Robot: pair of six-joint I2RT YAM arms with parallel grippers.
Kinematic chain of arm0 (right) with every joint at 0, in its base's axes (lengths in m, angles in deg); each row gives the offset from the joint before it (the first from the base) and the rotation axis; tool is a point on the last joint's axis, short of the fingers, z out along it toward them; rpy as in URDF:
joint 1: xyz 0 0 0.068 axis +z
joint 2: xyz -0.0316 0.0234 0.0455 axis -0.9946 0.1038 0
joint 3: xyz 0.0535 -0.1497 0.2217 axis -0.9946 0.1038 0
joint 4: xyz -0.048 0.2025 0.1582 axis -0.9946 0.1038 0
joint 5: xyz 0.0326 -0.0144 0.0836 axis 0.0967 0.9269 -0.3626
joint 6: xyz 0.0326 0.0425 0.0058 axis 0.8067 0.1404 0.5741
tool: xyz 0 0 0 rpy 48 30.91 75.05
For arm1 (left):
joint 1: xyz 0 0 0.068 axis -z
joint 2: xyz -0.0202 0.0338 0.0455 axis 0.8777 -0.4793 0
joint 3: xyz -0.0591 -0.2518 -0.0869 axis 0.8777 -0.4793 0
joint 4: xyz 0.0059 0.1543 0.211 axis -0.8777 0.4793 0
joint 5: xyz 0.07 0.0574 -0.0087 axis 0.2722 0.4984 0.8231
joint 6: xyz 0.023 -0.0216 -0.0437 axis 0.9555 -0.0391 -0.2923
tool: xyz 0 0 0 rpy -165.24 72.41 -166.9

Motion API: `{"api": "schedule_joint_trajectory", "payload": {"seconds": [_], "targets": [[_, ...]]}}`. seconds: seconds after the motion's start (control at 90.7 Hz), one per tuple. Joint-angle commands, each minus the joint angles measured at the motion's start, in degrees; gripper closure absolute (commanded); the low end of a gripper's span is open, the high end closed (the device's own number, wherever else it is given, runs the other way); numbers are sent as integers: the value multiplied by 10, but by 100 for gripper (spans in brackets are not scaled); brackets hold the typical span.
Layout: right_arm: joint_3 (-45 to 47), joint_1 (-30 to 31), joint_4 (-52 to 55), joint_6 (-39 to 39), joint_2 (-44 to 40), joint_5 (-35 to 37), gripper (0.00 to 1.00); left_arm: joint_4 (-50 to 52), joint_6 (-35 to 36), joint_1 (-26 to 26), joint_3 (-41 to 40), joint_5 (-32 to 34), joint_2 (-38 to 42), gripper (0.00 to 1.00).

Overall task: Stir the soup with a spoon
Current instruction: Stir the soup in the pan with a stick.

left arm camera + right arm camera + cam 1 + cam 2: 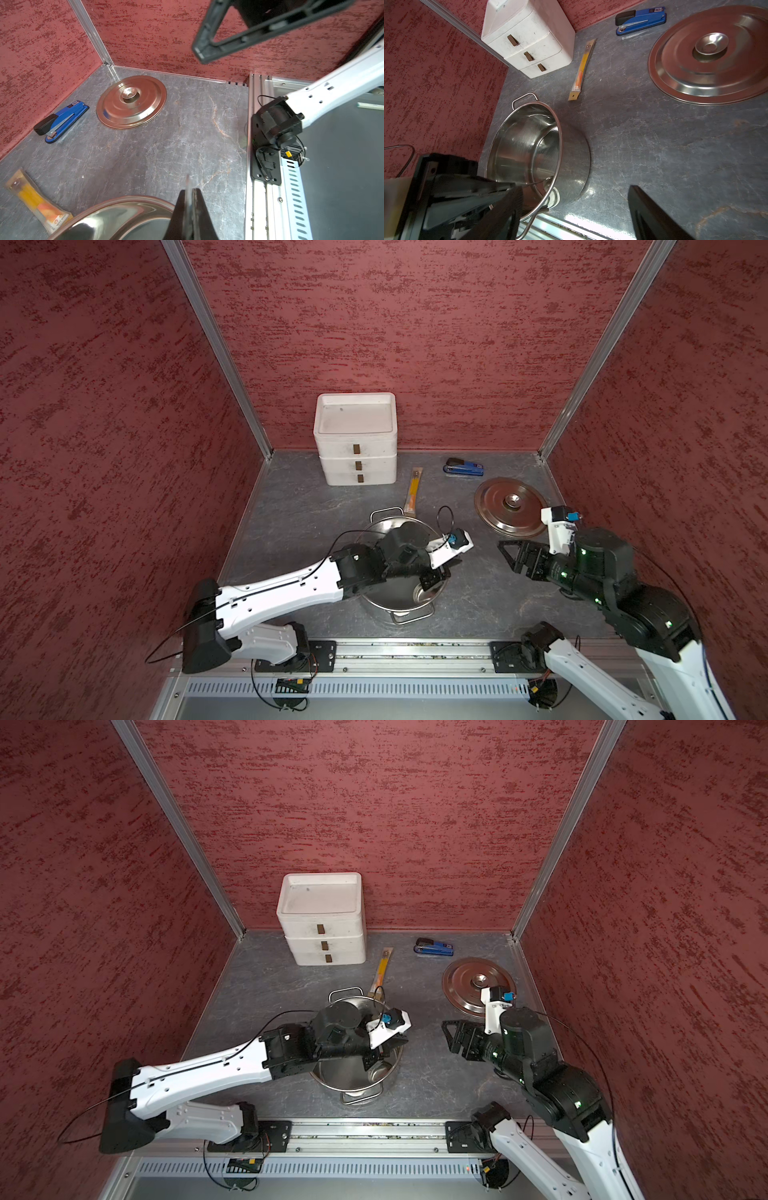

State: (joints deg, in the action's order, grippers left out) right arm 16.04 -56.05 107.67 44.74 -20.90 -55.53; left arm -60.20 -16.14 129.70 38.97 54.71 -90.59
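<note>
**Red walls, a grey table and one shiny pot**

Red bumpy walls (415, 323) stand on three sides of a grey stone table (299, 510). Two white and black robot arms reach in from the front rail.

The left arm (282, 593) stretches out over the pot (395, 598), which is big, round and made of steel. The pot stands near the front middle of the table and has a wire loop handle at the back and another at the front. Its inside is bright and shiny.

The right arm (602, 568) bends in from the other side. The right gripper (508, 558) hangs over the bare table between the pot and the lid. Its two black fingers are spread wide apart.

White drawers (356, 439), three high, sit against the back wall. The flat round lid (509, 506) lies on the table to the right of the pot, with its knob up. A thin orange-yellow stick (412, 491) lies between the drawers and the lid, with one end near the pot's back handle. A blue stapler (463, 467) lies by the back wall.

The left gripper (188, 207) points mostly sideways to the right, above the pot. Its fingers are pressed together on the thin metal spoon (188, 182). The handle is blurry in the left wrist view. A small shiny round shape low inside the pot may be the spoon's bowl.
</note>
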Motion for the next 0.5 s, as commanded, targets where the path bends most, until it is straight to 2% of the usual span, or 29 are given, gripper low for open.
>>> {"api": "schedule_joint_trajectory", "payload": {"seconds": [0.0,0.099,0.22,0.364,0.485], "targets": [[7,3,-12,4,4,4,17,30,-42,14,-27,42,45,100],[7,3,-21,0,14,-3,17,48,-60,12,-64,82,98,100],[3,3,-28,-3,25,-9,17,76,-77,-21,-105,119,165,100],[2,3,-33,-4,32,-13,17,89,-89,-110,-143,130,230,100],[1,3,-36,-5,35,-15,17,76,-82,-185,-154,126,245,100]]}}
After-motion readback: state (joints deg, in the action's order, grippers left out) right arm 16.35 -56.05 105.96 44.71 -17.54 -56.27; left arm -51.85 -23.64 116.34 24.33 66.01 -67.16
